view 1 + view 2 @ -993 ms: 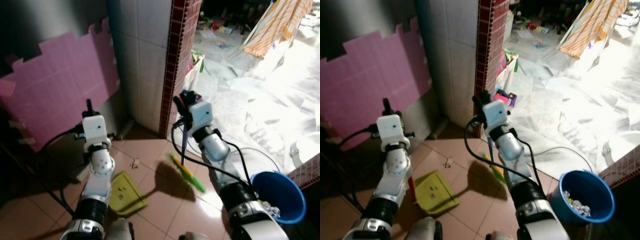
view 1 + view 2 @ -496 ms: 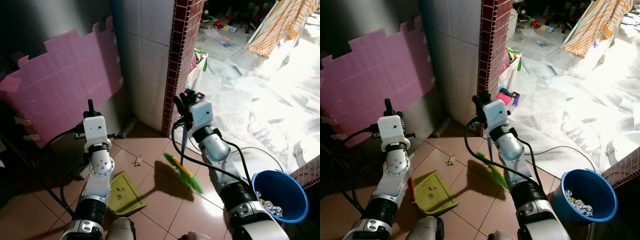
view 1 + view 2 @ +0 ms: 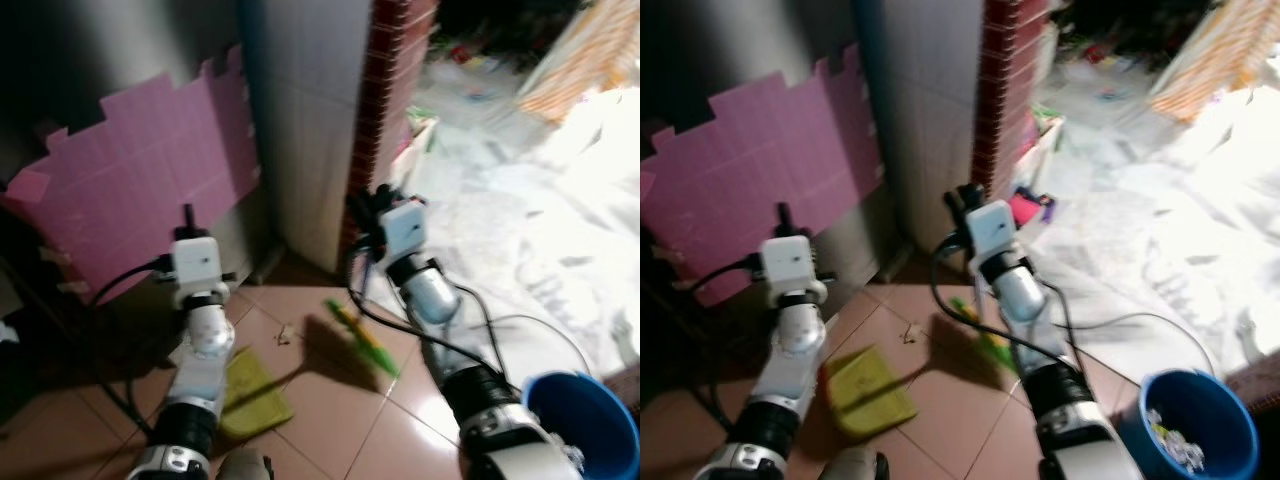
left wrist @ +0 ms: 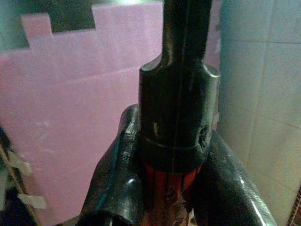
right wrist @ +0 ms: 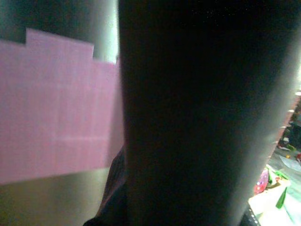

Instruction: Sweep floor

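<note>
Left fingers (image 4: 117,188) around one dustpan (image 3: 245,395) handle, apparently; one broom (image 3: 362,338).

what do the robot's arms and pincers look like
Both arms are built of rounded silver segments with black joint rings near the base. Each wrist carries a boxy white module, the left and the right, with loose black cables looping off beside it. The left pincer has two long glossy black fingers, scuffed in spots.
</note>
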`<state>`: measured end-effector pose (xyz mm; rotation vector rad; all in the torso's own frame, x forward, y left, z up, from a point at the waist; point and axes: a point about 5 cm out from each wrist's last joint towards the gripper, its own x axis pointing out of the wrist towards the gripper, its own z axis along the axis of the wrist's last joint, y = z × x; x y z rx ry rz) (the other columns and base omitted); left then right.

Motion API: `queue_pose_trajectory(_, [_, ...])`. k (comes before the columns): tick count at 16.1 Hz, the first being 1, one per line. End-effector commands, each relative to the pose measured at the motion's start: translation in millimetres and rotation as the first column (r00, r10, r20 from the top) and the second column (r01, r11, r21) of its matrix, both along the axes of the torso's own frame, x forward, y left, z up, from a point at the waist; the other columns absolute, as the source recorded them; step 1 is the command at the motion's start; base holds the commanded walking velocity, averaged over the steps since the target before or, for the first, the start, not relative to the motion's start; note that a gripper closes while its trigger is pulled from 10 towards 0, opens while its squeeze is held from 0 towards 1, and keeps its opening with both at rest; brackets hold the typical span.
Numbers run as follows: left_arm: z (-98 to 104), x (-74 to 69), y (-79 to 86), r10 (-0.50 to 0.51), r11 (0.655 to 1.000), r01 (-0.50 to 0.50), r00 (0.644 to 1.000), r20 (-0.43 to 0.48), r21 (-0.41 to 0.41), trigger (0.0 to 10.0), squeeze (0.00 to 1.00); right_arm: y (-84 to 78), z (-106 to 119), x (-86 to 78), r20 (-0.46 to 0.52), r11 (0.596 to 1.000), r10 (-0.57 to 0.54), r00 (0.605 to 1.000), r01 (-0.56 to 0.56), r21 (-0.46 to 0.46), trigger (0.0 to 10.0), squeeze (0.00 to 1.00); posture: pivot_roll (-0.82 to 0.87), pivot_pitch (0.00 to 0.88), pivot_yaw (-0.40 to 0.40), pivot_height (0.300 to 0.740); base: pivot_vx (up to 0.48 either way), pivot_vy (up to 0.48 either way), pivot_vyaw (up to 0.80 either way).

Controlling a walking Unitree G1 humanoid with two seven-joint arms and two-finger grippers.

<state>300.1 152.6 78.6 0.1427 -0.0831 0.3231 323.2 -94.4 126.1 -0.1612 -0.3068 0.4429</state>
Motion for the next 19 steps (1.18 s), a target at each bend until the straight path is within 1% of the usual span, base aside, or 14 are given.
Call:
queue_pose_trajectory(1, [16.7,6.3,2.9,-0.002,1.000,0.002,0.997,0.074,0.007,10.0,0.00,6.2,16.5,1.4,0.077,1.000,0.022,0.997,-0.023,0.009,10.0,0.00,0.00,0.000,-0.017,0.740,0.461,0.000,0.00])
queue_pose_trajectory(4, [16.1,6.5,2.2,0.001,1.000,-0.001,0.998,0.069,0.009,10.0,0.00,6.0,16.9,1.6,0.078,1.000,0.023,0.997,-0.024,0.009,10.0,0.00,0.00,0.000,-0.017,0.740,0.441,0.000,0.00])
queue_pose_trajectory(6, [15.9,5.8,2.3,0.025,0.999,-0.027,0.997,0.069,0.032,10.0,0.00,7.3,15.6,0.7,0.071,0.999,0.037,0.997,-0.038,0.001,10.0,0.00,0.00,0.000,-0.016,0.740,0.000,0.000,0.00])
queue_pose_trajectory(8, [13.4,4.9,3.1,0.036,0.999,-0.037,0.998,0.058,0.018,10.0,0.00,10.1,13.6,-0.4,0.062,0.999,0.049,0.997,-0.049,-0.004,10.0,0.00,0.00,0.000,-0.020,0.740,0.000,0.000,0.00])
queue_pose_trajectory(10, [12.5,4.2,3.7,0.044,0.999,-0.046,0.998,0.054,0.027,10.0,0.00,12.5,11.9,-0.4,0.043,0.998,0.068,0.997,-0.069,0.005,10.0,0.00,0.01,0.000,-0.024,0.740,0.000,0.000,0.00])
queue_pose_trajectory(11, [13.0,4.4,3.6,0.045,0.998,-0.047,0.997,0.056,0.030,10.0,0.00,12.5,11.6,-0.3,0.042,0.998,0.069,0.997,-0.069,0.000,10.0,0.00,0.01,0.000,-0.031,0.740,0.000,0.000,0.00])
queue_pose_trajectory(12, [13.3,4.1,5.1,0.060,0.998,-0.062,0.997,0.057,0.030,10.0,0.00,14.1,10.4,-0.7,0.050,0.997,0.078,0.996,-0.076,-0.028,10.0,0.00,0.01,0.000,-0.032,0.740,0.000,0.000,0.00])
queue_pose_trajectory(14, [14.5,5.0,7.6,0.069,0.997,-0.071,0.996,0.058,0.031,10.0,0.00,15.8,9.7,-1.3,0.038,0.992,0.121,0.992,-0.120,-0.025,10.0,0.00,0.01,0.000,-0.022,0.740,0.000,0.000,0.00])
queue_pose_trajectory(17, [21.6,7.7,14.2,0.100,0.993,-0.105,0.991,0.085,0.059,10.0,0.00,9.4,13.6,0.8,0.052,0.997,0.079,0.996,-0.080,0.021,10.0,0.00,0.01,0.000,-0.010,0.740,0.000,0.000,0.00])
queue_pose_trajectory(19, [24.6,4.1,21.7,0.156,0.981,-0.166,0.982,0.104,0.102,10.0,0.00,4.7,11.7,-1.4,0.054,0.998,0.063,0.997,-0.064,0.028,10.0,0.00,0.01,0.000,-0.016,0.740,0.000,0.000,0.00])
